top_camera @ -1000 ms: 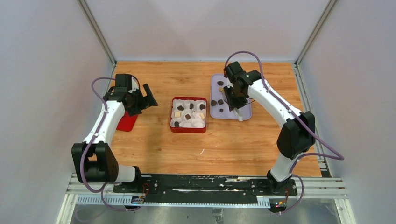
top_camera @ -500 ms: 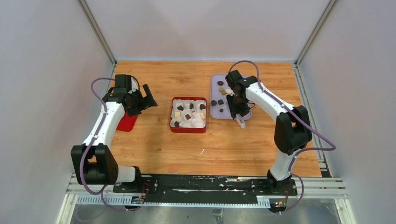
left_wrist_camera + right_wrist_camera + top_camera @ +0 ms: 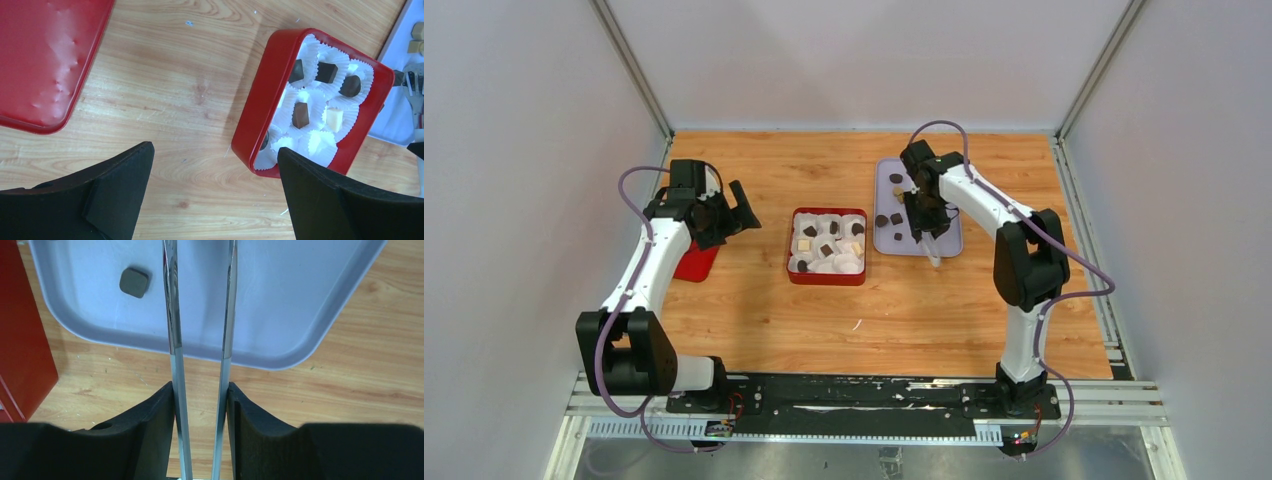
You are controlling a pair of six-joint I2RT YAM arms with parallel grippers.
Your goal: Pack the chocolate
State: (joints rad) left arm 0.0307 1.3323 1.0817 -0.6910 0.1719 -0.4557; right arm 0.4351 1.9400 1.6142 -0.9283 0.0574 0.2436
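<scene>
The red box (image 3: 791, 246) holds white paper cups, several with chocolate pieces (image 3: 326, 72), dark, brown and cream. More chocolate pieces (image 3: 896, 178) lie on the lavender tray (image 3: 946, 240). My right gripper (image 3: 921, 215) is over the tray, shut on metal tongs (image 3: 172, 315) whose two blades run out over the tray (image 3: 280, 300). One dark square piece (image 3: 134, 281) lies left of the blades. My left gripper (image 3: 215, 150) is open and empty above bare wood, left of the box (image 3: 260, 100).
The red lid (image 3: 694, 262) lies at the left edge under my left arm and shows in the left wrist view (image 3: 45, 60). The box's red wall (image 3: 20, 340) is close to the tray's left. Grey walls enclose the wooden table.
My right arm has swung inward, and its gripper with the tongs has shifted slightly left over the tray. My left arm has not moved.
</scene>
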